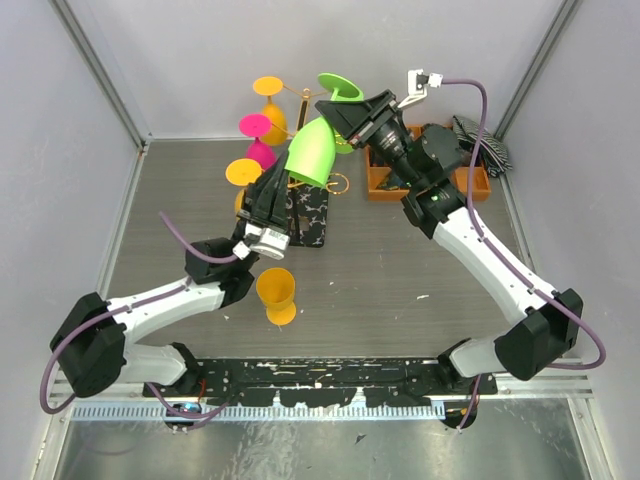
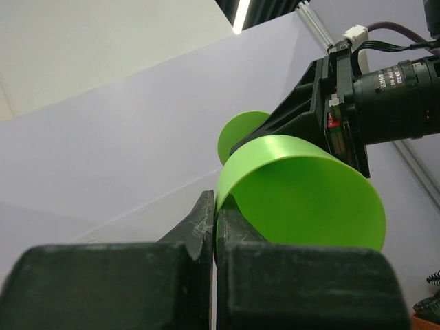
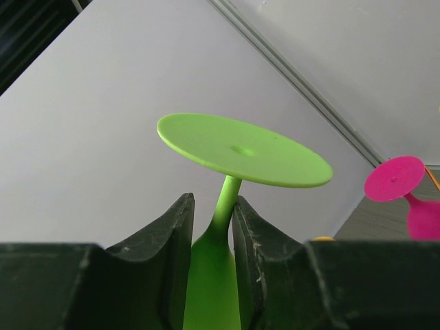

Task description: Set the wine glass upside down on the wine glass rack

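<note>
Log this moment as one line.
phase: handover | glass: green, tilted, foot up, not yet on rack | left jaws: shut on bowl rim | right jaws: astride stem, grip unclear

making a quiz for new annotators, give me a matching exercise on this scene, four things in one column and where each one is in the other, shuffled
Things
1. green wine glass
2. pink wine glass
3. orange wine glass by the left arm
4. orange compartment tray

Places
a. on the table, off the rack
b. hanging on the wine glass rack
c. in the air, left gripper on its rim, right gripper around its stem
d. far right of the table, behind the right arm

Pairs: 1-c, 2-b, 3-a, 4-d
</note>
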Robot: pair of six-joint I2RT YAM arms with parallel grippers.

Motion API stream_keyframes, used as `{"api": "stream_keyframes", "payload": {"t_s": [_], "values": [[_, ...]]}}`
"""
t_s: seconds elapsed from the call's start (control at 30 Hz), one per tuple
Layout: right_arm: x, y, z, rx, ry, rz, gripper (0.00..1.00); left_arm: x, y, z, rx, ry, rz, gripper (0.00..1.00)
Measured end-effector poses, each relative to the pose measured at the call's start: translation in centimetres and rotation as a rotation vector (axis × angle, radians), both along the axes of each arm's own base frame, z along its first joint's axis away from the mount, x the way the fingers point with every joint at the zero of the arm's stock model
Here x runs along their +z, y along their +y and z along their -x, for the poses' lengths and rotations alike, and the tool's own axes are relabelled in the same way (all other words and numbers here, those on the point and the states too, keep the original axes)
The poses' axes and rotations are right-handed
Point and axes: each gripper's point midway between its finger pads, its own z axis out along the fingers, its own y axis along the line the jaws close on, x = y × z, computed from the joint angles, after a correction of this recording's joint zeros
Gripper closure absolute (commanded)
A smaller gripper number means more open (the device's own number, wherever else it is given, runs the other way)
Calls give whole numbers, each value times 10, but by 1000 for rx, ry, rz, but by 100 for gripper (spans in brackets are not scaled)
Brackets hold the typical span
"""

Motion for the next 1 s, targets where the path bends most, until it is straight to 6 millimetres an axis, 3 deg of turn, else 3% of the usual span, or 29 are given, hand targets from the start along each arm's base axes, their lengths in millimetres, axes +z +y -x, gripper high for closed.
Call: {"api": "stream_keyframes", "payload": {"t_s": [0.13, 0.3, 0.4, 0.6, 0.7, 0.83, 1.0], "values": [[-4, 1, -4, -8, 10, 8, 72, -1, 1, -2, 22, 7, 2, 95], [2, -1, -5, -29, -6, 22, 96, -5, 0, -5, 40, 17, -14, 60], [6, 0, -1, -52, -52, 79, 99, -13, -3, -5, 33, 40, -34, 45], [-7, -6, -2, -170, -106, 249, 99, -41, 7, 2, 34, 114, -98, 37], [-9, -26, -12, -302, -155, 341, 99, -55, 15, 9, 22, 159, -134, 36], [-12, -55, -27, -473, -210, 456, 99, -40, 35, 22, 8, 192, -106, 33], [-24, -92, -41, -636, -261, 598, 99, 12, 70, 25, 56, 255, 24, 26]]}}
